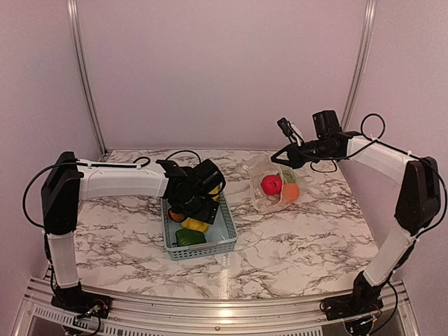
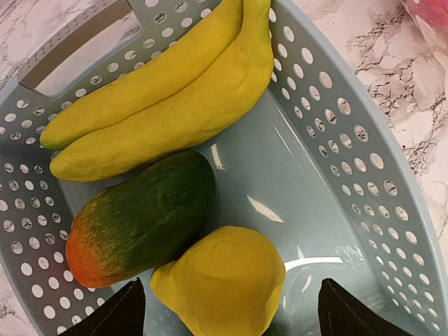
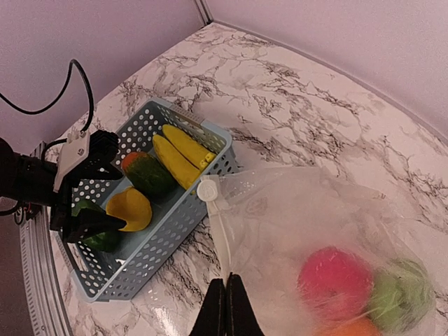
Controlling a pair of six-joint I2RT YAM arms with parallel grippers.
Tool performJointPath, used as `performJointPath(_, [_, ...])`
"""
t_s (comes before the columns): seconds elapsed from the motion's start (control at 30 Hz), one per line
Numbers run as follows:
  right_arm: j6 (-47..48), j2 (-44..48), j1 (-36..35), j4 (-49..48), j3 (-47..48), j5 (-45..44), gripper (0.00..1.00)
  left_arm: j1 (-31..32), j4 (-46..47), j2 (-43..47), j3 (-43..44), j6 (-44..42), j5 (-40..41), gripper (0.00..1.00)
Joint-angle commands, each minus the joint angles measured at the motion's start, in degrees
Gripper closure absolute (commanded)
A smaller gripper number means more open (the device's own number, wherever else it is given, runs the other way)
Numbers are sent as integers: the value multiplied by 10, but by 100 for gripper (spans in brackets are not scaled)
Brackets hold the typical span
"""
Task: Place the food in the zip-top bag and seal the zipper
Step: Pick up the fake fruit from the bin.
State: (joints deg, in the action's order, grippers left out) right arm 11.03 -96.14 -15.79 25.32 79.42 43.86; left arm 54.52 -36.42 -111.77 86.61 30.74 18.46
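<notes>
Your right claw (image 3: 225,302) pinches the clear, crinkly zip-top bag (image 3: 301,210) by its edge, red, green, orange food (image 3: 334,274) inside; your left claw (image 2: 229,306) gapes over the basket (image 2: 364,161).

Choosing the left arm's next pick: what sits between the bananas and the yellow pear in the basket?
A green fruit with an orange end lies between bananas and pear; the left wrist view shows it.

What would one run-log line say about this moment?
left arm: jaws open over yellow pear-shaped toy in blue-grey mesh basket | right arm: jaws shut on clear plastic zip-top bag | inside: red toy, green toy, orange toy
</notes>
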Motion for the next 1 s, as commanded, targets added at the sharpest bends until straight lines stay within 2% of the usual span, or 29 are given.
performJointPath(0.0, [9,19,1,0,3,6,100,-4,-20,-29,10,-16,-11,15])
performJointPath(0.33, [10,18,1,1,3,6,100,-5,-20,-40,1,-22,-1,37])
performJointPath(0.43, [9,18,1,1,3,6,100,-5,-20,-26,-1,-23,-3,49])
performJointPath(0.63, [6,16,1,1,4,6,100,-4,-20,10,-9,-29,0,65])
performJointPath(0.83, [6,18,0,10,15,-1,100,-4,-14,57,-13,-26,-5,66])
performJointPath(0.97, [8,21,0,21,30,-9,100,0,26,102,-20,-38,-4,65])
